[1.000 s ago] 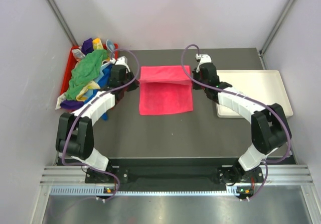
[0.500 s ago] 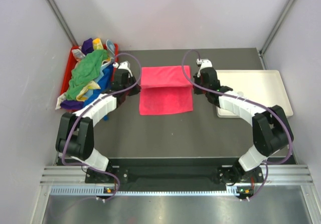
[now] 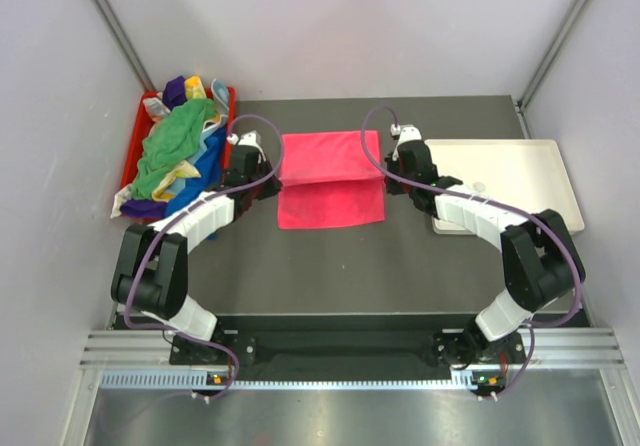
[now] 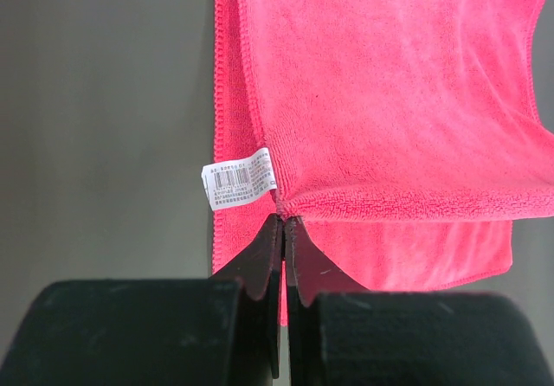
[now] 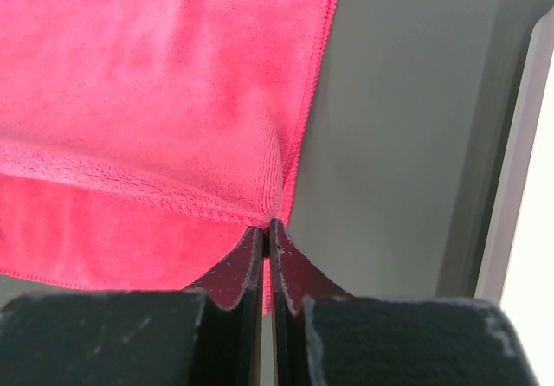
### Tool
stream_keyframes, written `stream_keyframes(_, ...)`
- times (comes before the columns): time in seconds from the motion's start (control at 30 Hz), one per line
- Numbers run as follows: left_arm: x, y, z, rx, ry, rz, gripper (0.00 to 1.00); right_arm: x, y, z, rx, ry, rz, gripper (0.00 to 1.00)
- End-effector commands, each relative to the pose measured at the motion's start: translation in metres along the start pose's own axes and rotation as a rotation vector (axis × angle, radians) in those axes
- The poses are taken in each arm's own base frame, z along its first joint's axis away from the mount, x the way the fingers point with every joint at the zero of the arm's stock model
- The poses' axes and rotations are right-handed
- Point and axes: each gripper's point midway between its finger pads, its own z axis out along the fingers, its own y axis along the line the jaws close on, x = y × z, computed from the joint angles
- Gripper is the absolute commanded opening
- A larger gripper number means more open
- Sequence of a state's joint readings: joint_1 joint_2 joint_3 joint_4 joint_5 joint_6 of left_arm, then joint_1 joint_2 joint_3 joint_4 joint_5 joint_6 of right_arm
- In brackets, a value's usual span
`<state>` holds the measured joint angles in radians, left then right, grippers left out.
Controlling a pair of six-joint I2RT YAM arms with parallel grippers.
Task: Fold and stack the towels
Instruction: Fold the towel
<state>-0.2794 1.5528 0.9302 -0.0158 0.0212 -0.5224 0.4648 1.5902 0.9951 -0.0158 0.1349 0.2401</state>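
Fingers of the left gripper (image 4: pixel 283 223) are pinching tight on one corner of the pink towel (image 3: pixel 330 181); the right gripper (image 5: pixel 267 230) is clamping another, the towel lying half-folded at centre frame.

Fixed overhead view down from the near side, two close wrist views, all three on the pink towel (image 3: pixel 331 181).

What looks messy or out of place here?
The heap of coloured cloth towels overflows the red plastic bin at far left; a purple one hangs over its near edge. The bright pink towel is half folded, left gripper and right gripper jaws shut on its corners, which looks intended.
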Motion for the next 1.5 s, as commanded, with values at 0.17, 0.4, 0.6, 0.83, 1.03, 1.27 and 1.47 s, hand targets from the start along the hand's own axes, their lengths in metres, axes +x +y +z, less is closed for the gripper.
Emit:
stream_keyframes(0.17,-0.050,0.005,-0.027,-0.070,-0.152,0.021,0.00,-0.053,-0.011,-0.024,0.063,-0.134,0.010,0.00)
stream_keyframes(0.4,-0.045,0.007,-0.032,-0.068,-0.150,0.015,0.00,-0.050,-0.012,-0.030,0.064,-0.136,0.011,0.00)
stream_keyframes(0.6,-0.028,0.014,-0.031,-0.068,-0.123,0.006,0.00,-0.035,-0.010,-0.028,0.057,-0.111,0.011,0.00)
stream_keyframes(0.83,0.008,0.026,-0.022,-0.072,-0.045,-0.006,0.00,-0.005,-0.002,-0.019,0.040,-0.067,0.017,0.00)
stream_keyframes(1.03,0.031,0.030,-0.012,-0.056,-0.005,-0.021,0.00,0.021,-0.002,-0.010,0.046,-0.018,0.012,0.00)
stream_keyframes(1.27,0.047,0.030,-0.008,-0.055,0.044,-0.021,0.00,0.037,-0.001,-0.006,0.041,0.021,0.000,0.02)
stream_keyframes(1.47,0.056,0.035,-0.006,-0.070,0.071,-0.020,0.00,0.054,0.002,-0.006,0.033,0.055,-0.008,0.04)
